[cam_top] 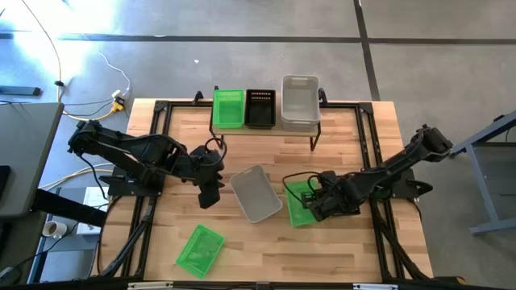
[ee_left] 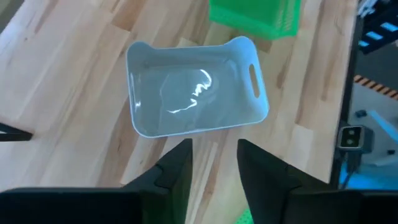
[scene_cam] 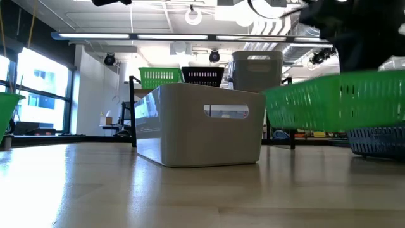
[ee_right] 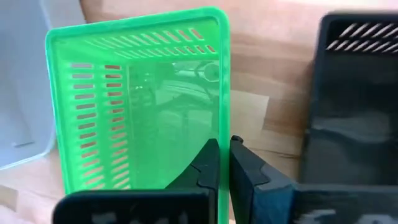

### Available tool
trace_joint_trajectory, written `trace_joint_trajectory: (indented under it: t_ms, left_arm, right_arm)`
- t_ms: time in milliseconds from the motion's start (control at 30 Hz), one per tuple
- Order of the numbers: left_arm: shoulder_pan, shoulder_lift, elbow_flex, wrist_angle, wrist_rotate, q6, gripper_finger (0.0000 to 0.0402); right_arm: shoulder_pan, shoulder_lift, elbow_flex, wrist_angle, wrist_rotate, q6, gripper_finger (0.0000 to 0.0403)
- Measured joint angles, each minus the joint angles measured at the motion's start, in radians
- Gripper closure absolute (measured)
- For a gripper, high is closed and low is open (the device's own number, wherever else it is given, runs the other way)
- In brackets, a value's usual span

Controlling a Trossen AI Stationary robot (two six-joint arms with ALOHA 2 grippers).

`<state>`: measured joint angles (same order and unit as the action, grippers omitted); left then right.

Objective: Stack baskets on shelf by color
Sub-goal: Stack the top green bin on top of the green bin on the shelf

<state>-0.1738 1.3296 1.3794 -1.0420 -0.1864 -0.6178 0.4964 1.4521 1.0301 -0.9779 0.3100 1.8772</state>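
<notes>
On the shelf (cam_top: pixel 271 129) at the table's far edge stand a green basket (cam_top: pixel 228 109), a black one (cam_top: pixel 260 109) and a pale grey one (cam_top: pixel 300 103). Another grey basket (cam_top: pixel 257 193) rests upright on its base at mid-table. My left gripper (ee_left: pixel 214 152) hangs open just left of it, touching nothing. My right gripper (ee_right: pixel 224 144) is shut on a green basket (cam_top: pixel 298 203) to the right of the grey one. A black basket (ee_right: pixel 354 93) lies beside and below that green one. One more green basket (cam_top: pixel 200 250) lies near the front left. My right gripper pinches one long side wall (ee_right: pixel 224 118) of the green basket at its rim, one finger inside the basket and one outside. The fingers come from above, pointing steeply down. The basket (scene_cam: pixel 335 98) hangs clear of the table, open side up and slightly tilted.
The shelf's thin black legs (cam_top: pixel 314 141) stand on the tabletop behind the grey basket. Black frame rails run along the table's left and right sides. Bare wood lies between the mid-table grey basket and the table's near edge.
</notes>
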Motion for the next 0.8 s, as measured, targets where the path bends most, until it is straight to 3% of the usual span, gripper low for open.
trace_joint_trajectory:
  t_ms: [200, 400, 600, 800]
  left_arm:
    - [0.000, 0.019, -0.001, 0.003, 0.020, -0.004, 0.0258]
    - [-0.040, 0.044, -0.003, 0.077, -0.002, 0.023, 0.0257]
    - [-0.077, 0.090, 0.001, 0.282, -0.027, 0.135, 0.0257]
    - [-0.095, 0.126, -0.004, 0.355, -0.046, 0.293, 0.0257]
  right_arm:
    - [0.010, 0.000, 0.161, -0.134, 0.088, -0.017, 0.0401]
    - [-0.012, 0.011, 0.289, -0.131, 0.222, -0.110, 0.0402]
    - [-0.055, 0.076, 0.397, -0.142, 0.247, -0.229, 0.0402]
    - [-0.109, 0.142, 0.457, -0.125, 0.249, -0.311, 0.0402]
